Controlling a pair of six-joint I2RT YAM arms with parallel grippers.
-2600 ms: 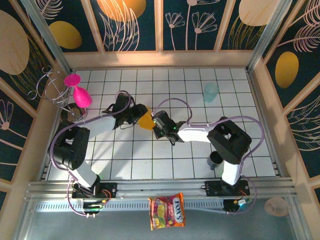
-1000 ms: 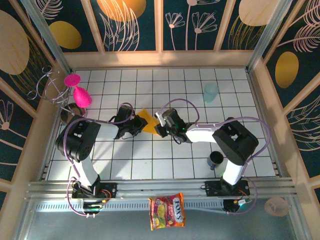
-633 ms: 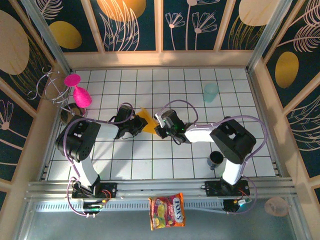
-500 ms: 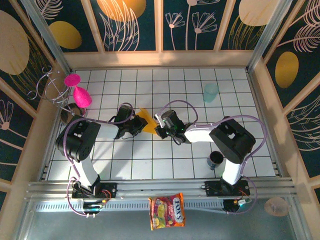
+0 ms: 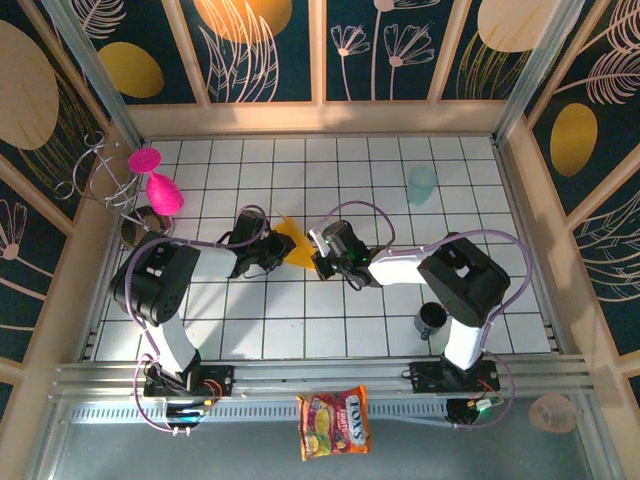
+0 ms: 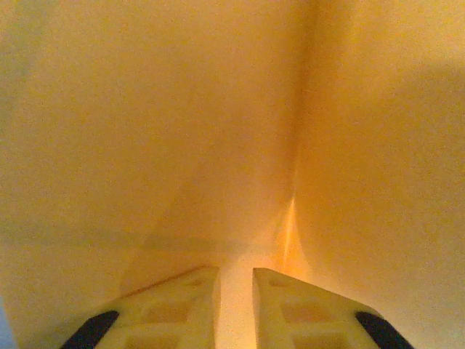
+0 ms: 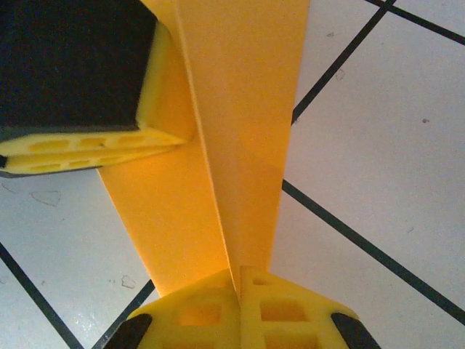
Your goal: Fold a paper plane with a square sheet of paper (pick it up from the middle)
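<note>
Right gripper (image 7: 238, 282) clenched on folded orange-yellow paper (image 7: 243, 109), fingers meeting on its crease. Left gripper (image 6: 236, 280) hard against same paper from other side, jaws a narrow slit apart; can't tell if gripping. Paper mid-table over white tiled table (image 5: 300, 310), between both grippers, pointed end toward far side.

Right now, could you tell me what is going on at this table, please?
Two robot arms meet over a sheet of orange-yellow paper near the middle of the tiled table. The right gripper is pinched shut on a raised fold of the paper. The left gripper is at the paper's opposite side with its fingers close together; whether it actually grips is unclear. The paper looks partly folded, not yet a plane.
</note>
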